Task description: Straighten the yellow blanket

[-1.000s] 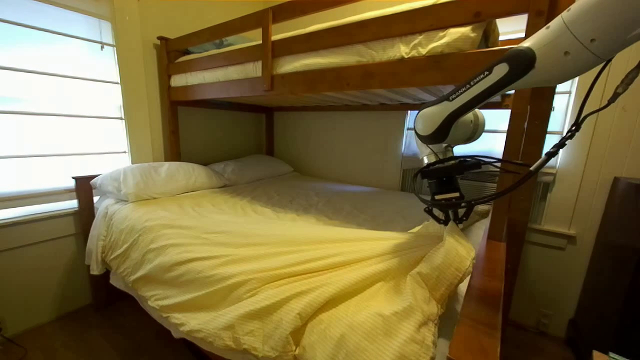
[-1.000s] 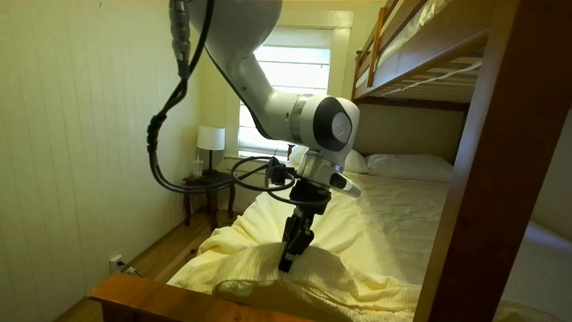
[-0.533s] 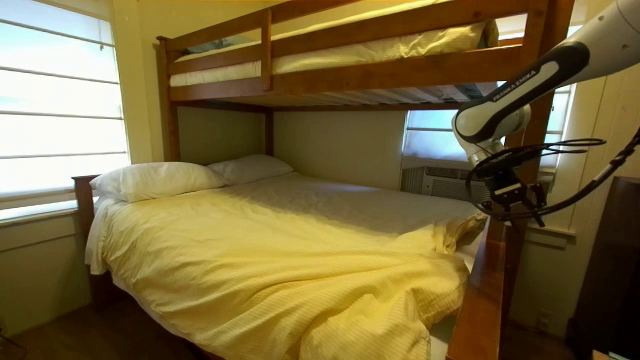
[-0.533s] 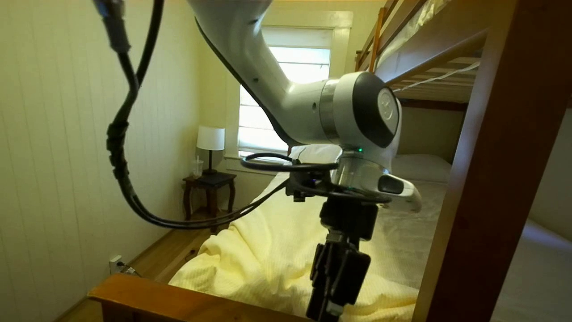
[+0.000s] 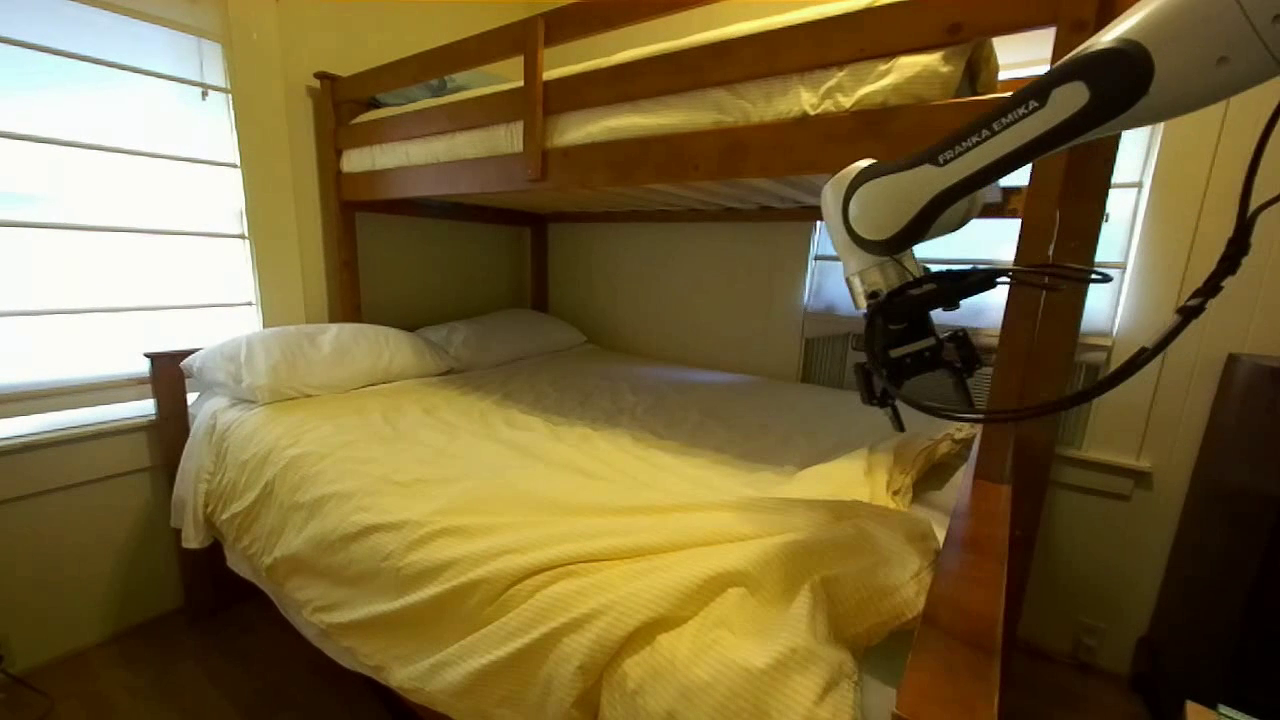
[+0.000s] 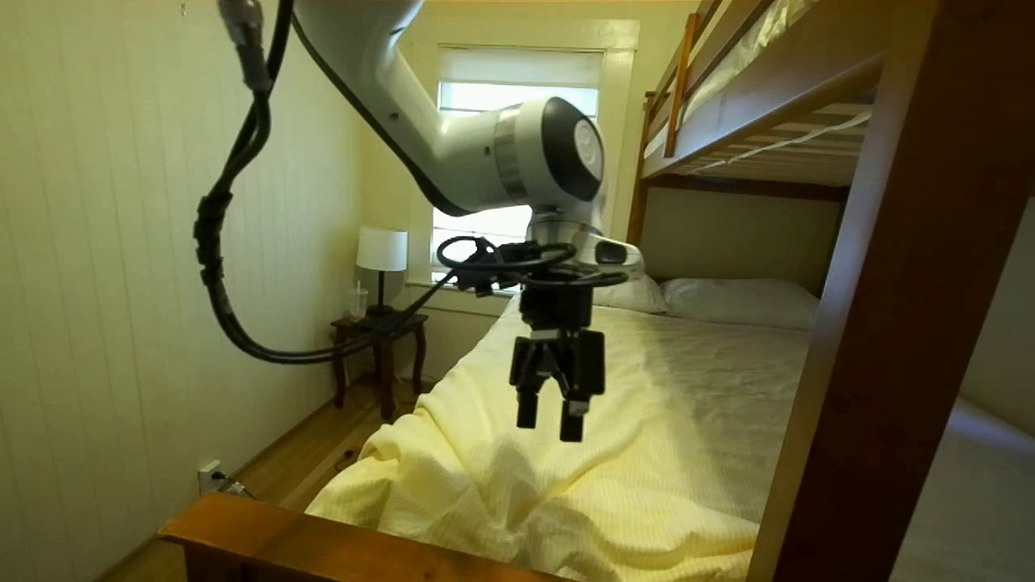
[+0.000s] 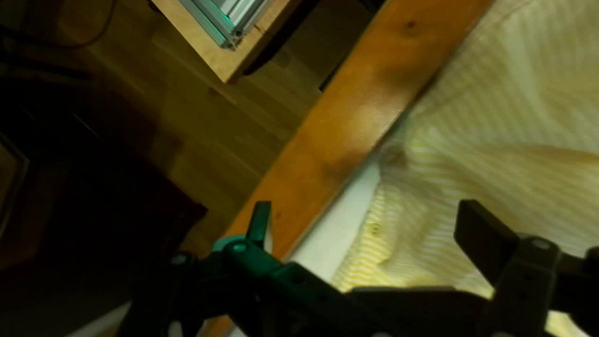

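The yellow blanket (image 5: pixel 520 530) covers much of the lower bed, smooth toward the pillows. Toward the foot end it is bunched into long diagonal folds, with a lumpy heap by the footboard. In an exterior view its creases (image 6: pixel 485 477) gather near the foot end. My gripper (image 6: pixel 550 430) hangs above the blanket, fingers apart and nothing between them. In the wrist view the gripper (image 7: pixel 365 208) is wide open; below it the blanket's striped edge (image 7: pixel 374 229) lies beside a strip of white bedding along the footboard. No contact with the fabric shows.
The wooden footboard (image 5: pixel 960 600) borders the foot end. A bed post (image 6: pixel 881 291) and the upper bunk rail (image 5: pixel 780 130) frame the space. White pillows (image 5: pixel 320 360) lie at the head. A nightstand with a lamp (image 6: pixel 382 250) stands beyond the bed.
The gripper was shut on the blanket's edge at the foot end. It swung out past the footboard, opened, and came back up over the bed. The lifted edge has dropped into folds.
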You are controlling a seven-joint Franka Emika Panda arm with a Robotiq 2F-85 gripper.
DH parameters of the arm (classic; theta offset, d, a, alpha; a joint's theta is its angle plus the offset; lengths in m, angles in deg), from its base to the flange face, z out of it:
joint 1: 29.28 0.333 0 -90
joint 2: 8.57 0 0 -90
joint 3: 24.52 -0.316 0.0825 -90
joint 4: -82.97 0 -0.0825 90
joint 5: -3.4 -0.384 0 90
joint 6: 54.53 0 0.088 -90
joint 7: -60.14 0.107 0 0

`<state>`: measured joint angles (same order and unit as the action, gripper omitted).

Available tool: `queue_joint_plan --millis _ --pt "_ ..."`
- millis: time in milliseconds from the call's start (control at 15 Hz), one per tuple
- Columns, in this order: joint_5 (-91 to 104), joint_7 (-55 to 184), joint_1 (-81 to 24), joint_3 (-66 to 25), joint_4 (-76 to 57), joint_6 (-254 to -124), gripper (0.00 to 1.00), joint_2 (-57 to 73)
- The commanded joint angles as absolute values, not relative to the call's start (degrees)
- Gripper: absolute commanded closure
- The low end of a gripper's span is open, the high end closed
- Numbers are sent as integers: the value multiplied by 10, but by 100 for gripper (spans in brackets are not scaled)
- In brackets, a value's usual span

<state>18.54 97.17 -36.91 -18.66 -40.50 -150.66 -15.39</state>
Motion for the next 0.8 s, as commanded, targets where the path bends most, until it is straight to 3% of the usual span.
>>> queue_joint_plan --millis 0,733 --pt "145 938 -328 -226 -372 -1556 0 -116" --pt "102 824 -286 -261 -367 -1644 0 -115"
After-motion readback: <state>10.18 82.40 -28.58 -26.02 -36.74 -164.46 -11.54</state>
